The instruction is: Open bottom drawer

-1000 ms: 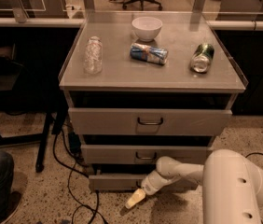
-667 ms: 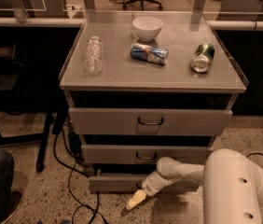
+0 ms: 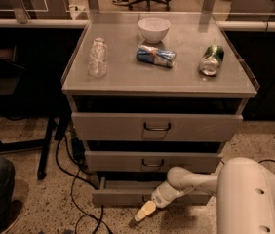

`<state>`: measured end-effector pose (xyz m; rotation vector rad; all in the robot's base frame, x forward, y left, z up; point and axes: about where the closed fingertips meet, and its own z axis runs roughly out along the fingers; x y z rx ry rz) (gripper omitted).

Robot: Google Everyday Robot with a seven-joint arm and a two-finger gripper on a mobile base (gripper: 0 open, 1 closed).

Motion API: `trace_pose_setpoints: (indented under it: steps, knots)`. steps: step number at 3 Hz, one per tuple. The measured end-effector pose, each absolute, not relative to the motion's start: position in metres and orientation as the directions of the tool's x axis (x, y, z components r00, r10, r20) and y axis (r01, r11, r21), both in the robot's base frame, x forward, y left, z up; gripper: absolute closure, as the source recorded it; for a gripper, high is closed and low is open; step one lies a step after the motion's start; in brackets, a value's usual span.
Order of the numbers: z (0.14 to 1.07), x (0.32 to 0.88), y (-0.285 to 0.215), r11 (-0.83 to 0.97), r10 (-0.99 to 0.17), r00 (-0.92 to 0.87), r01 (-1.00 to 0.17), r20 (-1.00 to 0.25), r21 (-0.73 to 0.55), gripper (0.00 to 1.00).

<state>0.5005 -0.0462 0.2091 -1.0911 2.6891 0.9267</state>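
Across the middle stands one grey cabinet whose counter [image 3: 127, 79] tops three drawers: a top drawer [image 3: 108, 126], a middle drawer [image 3: 113, 161] and, lowest at the floor, the bottom drawer [image 3: 120, 197], its front standing slightly out with a strip of tray showing behind it. One white robot arm [image 3: 247, 194] reaches in from the lower right. Four things sit on the counter: one white bowl [image 3: 153, 29] near the back edge, one clear bottle [image 3: 97, 57] toward the left edge, one blue-and-white can [image 3: 155, 55] lying mid-counter, and one green can [image 3: 211, 60] lying by the right edge. The single tool [image 3: 145, 211] hangs just before the bottom drawer's front, pointing down-left over the floor; its fingers are apart; whether it is touching the drawer, I cannot tell.
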Motion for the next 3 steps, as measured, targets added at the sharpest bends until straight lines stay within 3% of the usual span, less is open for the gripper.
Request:
trace_pose_setpoints:
  steps: [2, 3]
  knots:
    - [0.205, 0.425, -0.055, 0.573, -0.583, -0.775, -0.605, -0.243, 0.554, 0.0]
    - [0.205, 0.426, -0.054, 0.571, -0.585, -0.774, -0.606, -0.243, 0.554, 0.0]
